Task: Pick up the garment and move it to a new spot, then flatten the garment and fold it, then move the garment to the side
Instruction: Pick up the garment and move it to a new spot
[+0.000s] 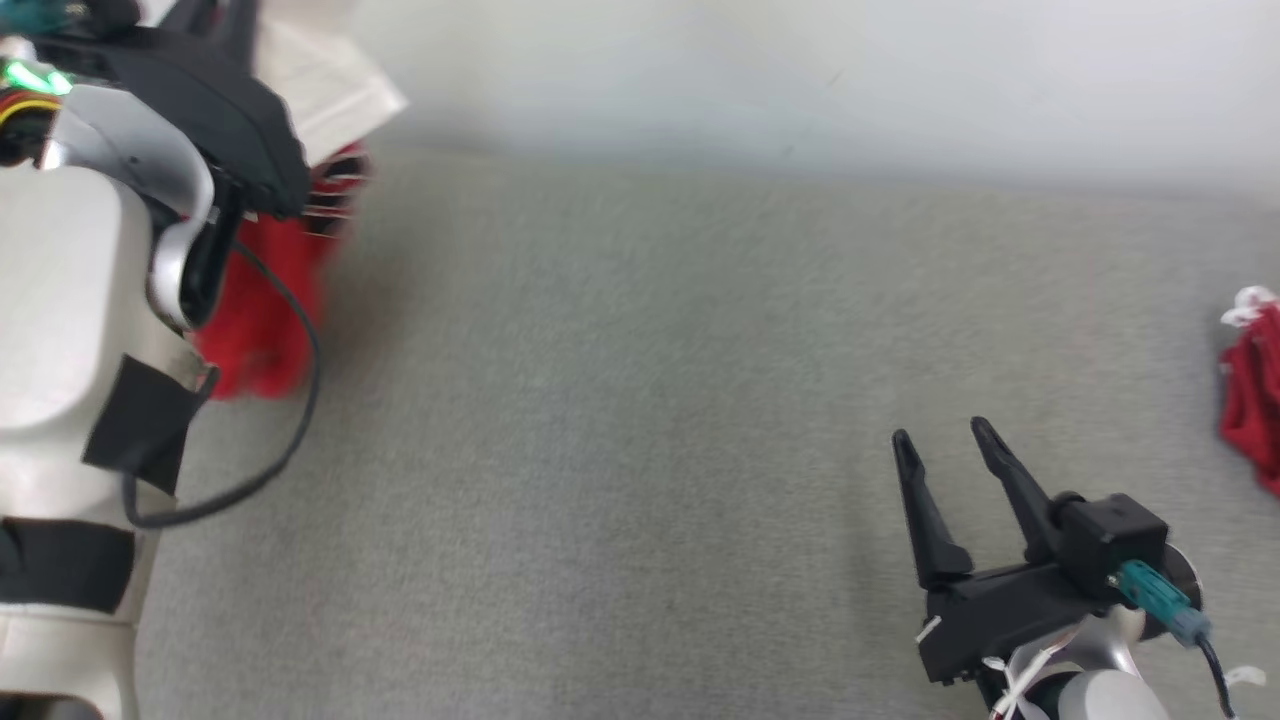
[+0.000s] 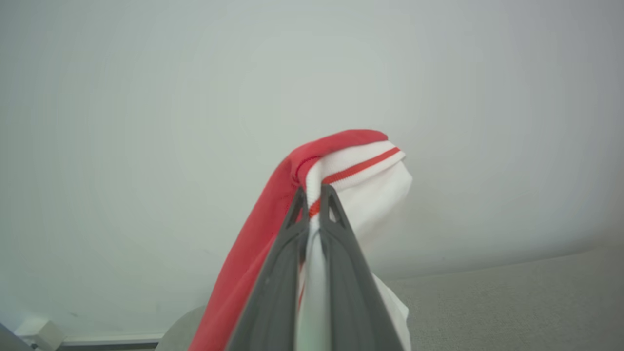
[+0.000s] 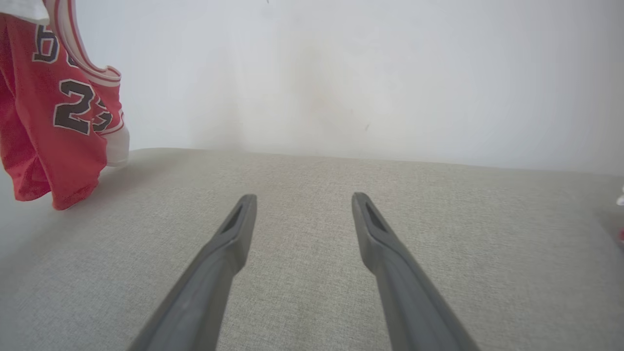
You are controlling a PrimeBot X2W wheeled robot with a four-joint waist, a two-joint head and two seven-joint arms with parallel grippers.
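Grey fabric bench [image 1: 640,400] before a pale wall [image 1: 800,60], with the garment [image 1: 265,340] hanging from my left gripper [image 2: 313,195].

My left gripper is clamped tight on the garment's white, red-striped sleeve trim. The cloth is pinched between my two dark fingers, and red fabric drapes down past the left one. From my right wrist the garment hangs at the far left end of the bench, its black "23" outlined in white facing out. Its lower hem is down near the surface; whether it touches I cannot tell. My right gripper [image 1: 940,430] hovers over the bare bench at my right, fingers spread wide with nothing between them. A second red cloth [image 1: 1255,400] with a bit of white lies at the far right edge, well apart from both.
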